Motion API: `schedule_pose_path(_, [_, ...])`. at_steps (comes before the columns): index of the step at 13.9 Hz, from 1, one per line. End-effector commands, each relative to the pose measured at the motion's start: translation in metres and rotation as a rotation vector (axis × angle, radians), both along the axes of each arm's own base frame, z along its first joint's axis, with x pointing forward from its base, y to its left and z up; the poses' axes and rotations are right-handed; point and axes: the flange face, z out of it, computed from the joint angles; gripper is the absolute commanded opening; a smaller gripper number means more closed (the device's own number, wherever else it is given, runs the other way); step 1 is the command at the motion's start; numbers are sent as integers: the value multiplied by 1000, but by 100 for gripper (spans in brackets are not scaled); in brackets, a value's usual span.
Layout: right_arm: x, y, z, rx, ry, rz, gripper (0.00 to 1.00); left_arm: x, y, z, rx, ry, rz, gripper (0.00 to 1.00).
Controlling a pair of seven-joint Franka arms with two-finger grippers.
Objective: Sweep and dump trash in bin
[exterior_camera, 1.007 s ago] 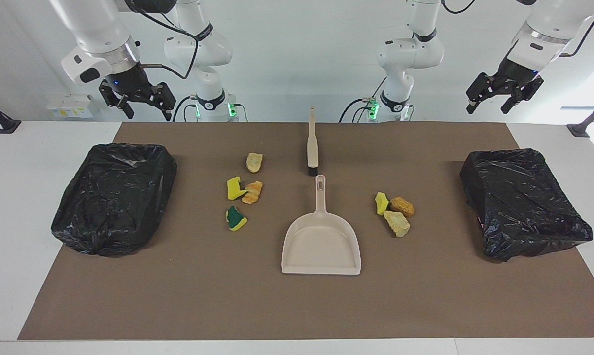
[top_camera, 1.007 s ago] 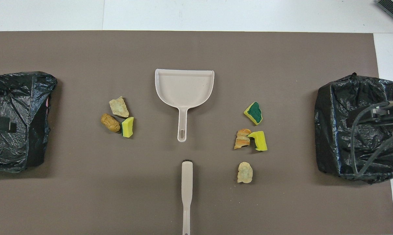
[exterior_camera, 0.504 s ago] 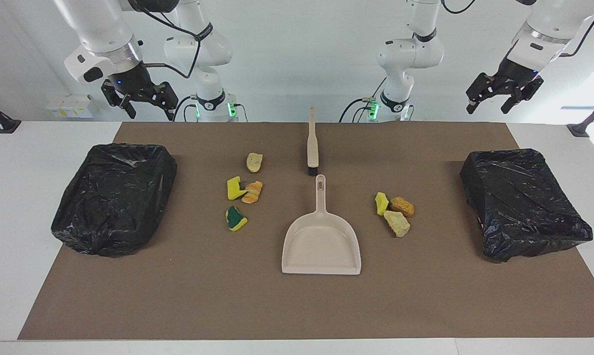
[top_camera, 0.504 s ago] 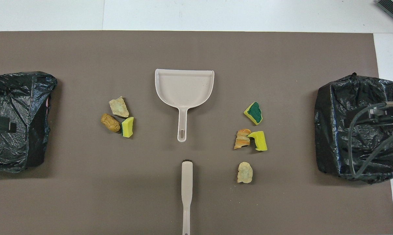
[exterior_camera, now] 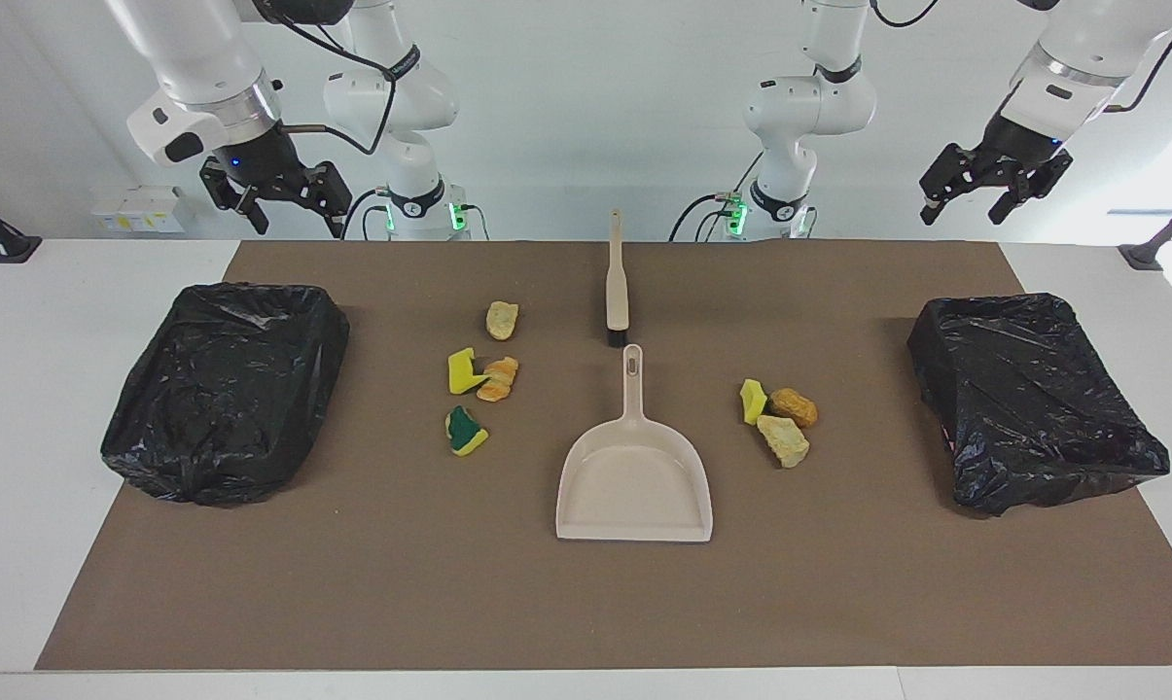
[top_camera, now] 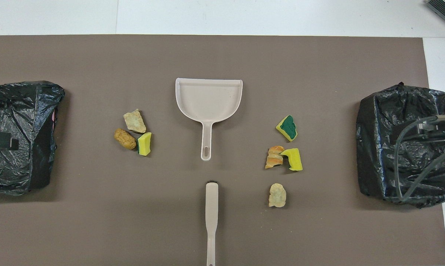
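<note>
Nothing of the job had been done. The trash lay in two loose groups on the brown mat (exterior_camera: pixel 586 603) covering the white worktop (exterior_camera: pixel 21 408). Toward the right arm's end sat four scraps: a tan crumbly lump (exterior_camera: pixel 501 319) nearest the robots, then a yellow sponge wedge (exterior_camera: pixel 463 370) touching an orange layered lump (exterior_camera: pixel 498 378), and a green-topped yellow sponge piece (exterior_camera: pixel 466 430) farthest out. Toward the left arm's end three more huddled together: a small yellow-green sponge piece (exterior_camera: pixel 752 401), a brown-orange rocky lump (exterior_camera: pixel 793 406) and a pale beige lump (exterior_camera: pixel 783 440).

Between the groups lay the beige plastic dustpan (exterior_camera: pixel 634 481), empty, its handle pointing at the robots, and the slim beige brush (exterior_camera: pixel 617 282) just nearer to them, end to end with it but apart. Neither was touched.

A black-bagged bin (exterior_camera: pixel 226 389) stood at the right arm's end and a second black-bagged bin (exterior_camera: pixel 1033 399) at the left arm's end.

The right tool (exterior_camera: pixel 274 199) hung high over the middle of its bin, jaws wide and empty. The left tool (exterior_camera: pixel 984 190) hung high over the other bin, also wide and empty.

Picking up brush and pan, sweeping all seven scraps and dumping them remained.
</note>
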Motion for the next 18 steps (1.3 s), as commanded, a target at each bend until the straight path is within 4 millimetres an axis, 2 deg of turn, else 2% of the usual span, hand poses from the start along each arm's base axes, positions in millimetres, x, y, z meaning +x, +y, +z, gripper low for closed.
schedule_pose_path(1, [-8, 2, 0, 23, 10, -2, 100, -2, 2, 2, 10, -8, 0, 100])
schedule_pose_path(18, [-6, -2, 1, 20, -8, -2, 100, -2, 2, 2, 10, -8, 0, 100])
